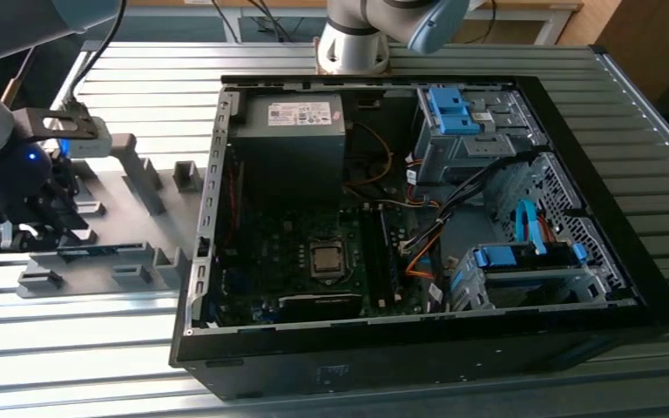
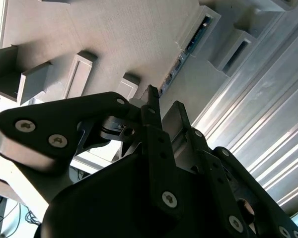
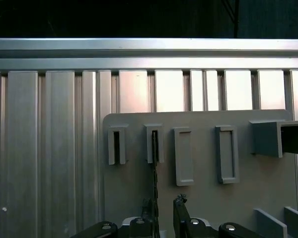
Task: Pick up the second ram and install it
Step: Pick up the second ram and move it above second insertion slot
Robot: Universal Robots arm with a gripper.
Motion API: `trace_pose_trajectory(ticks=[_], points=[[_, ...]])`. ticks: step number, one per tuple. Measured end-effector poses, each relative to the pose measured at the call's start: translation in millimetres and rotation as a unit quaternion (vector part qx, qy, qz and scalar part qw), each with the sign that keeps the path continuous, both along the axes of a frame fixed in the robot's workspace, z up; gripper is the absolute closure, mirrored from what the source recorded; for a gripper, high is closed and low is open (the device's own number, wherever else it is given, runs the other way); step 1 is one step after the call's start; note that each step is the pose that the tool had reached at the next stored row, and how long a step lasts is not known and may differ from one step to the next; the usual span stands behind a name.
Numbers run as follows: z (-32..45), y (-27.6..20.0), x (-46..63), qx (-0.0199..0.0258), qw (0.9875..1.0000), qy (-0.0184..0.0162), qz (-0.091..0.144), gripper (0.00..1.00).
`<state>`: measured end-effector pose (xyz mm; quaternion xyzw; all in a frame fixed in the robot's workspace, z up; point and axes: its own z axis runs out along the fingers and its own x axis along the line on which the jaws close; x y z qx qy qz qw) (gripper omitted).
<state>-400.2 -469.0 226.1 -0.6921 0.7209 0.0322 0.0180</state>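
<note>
Hand (image 3: 164, 202) part-open; black fingers (image 3: 180, 208) astride thin flat second ram (image 2: 187, 47), edge-up in matte grey tray (image 3: 203, 208)

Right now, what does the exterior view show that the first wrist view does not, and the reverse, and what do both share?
Exterior view: the open computer case with its grey power supply and green motherboard. First wrist view: the gap between the fingertips of the gripper, with the memory stick edge-on close by one. Both: the gripper, the memory stick, the grey tray and the slatted table.
</note>
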Motion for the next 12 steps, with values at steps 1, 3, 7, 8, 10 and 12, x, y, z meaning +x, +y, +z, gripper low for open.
trace_pose_trajectory(ticks=[1, 3, 7, 8, 10, 12], points=[[-0.6, -0.2, 0.0, 0.0, 1.0, 0.0, 0.0, 0.69], [-1.2, -0.3, 0.0, 0.0, 1.0, 0.0, 0.0, 0.69], [-1.3, -0.3, 0.0, 0.0, 1.0, 0.0, 0.0, 0.69], [-1.4, -0.3, 0.0, 0.0, 1.0, 0.0, 0.0, 0.69], [-2.0, -1.2, 0.1, -0.0001, 1.0, -0.0001, 0.0, 0.69], [-3.2, -2.5, 0.0, -0.0006, 1.0, 0.0, 0.001, 0.69]])
